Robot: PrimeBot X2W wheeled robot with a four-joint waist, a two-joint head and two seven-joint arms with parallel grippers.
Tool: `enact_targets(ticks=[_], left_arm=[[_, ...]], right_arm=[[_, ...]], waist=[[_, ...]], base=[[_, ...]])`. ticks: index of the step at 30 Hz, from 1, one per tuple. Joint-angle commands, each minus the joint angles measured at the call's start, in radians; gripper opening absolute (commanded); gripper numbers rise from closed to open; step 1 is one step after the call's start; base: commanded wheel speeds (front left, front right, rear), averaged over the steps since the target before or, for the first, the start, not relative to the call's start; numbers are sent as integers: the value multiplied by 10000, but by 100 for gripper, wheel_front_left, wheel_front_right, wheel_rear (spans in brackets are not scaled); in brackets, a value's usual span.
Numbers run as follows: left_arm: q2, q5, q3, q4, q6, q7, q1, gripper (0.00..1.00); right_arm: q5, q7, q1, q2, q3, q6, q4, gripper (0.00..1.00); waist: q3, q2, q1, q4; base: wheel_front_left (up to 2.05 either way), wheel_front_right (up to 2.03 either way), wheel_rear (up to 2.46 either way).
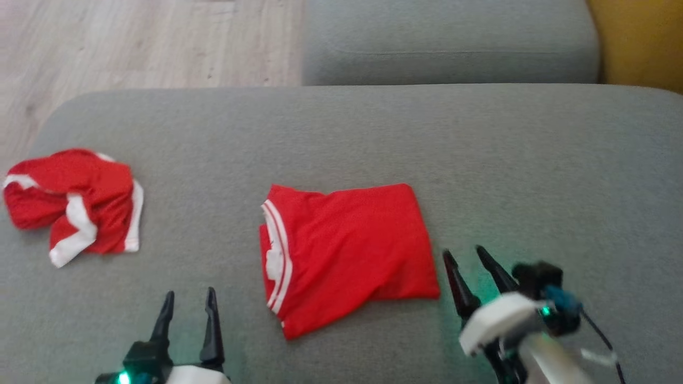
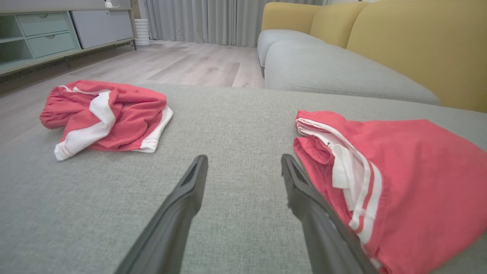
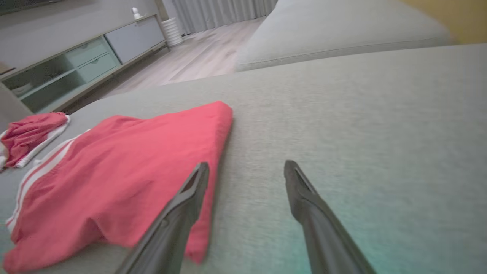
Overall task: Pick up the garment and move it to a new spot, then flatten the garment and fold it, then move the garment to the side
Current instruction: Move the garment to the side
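Observation:
A folded red garment with white stripes along its left edge lies in the middle of the grey cushion. It also shows as the folded garment in the left wrist view and the folded garment in the right wrist view. My left gripper stands open, empty, left of the garment's near corner. My right gripper is open and empty just right of the garment's right edge; its left finger overlaps that edge in the wrist view.
A second red and white garment lies crumpled at the cushion's left end, also seen as the crumpled garment. Behind are another grey cushion, a yellow sofa back, wooden floor and a low cabinet.

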Motion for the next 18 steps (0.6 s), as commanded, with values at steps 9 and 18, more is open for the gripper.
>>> enact_targets(ticks=[9, 18], left_arm=[[60, 92, -150, -67, -24, -51, -687, 100], [60, 86, -96, -54, -12, -51, -747, 100]], right_arm=[[1014, 462, -2208, 14, 1334, -7, 2380, 100], [1749, 275, -2660, 14, 1926, -7, 3267, 0]], waist=[[373, 0, 0, 1164], [582, 0, 0, 1167]], base=[[0, 0, 0], [0, 0, 0]])
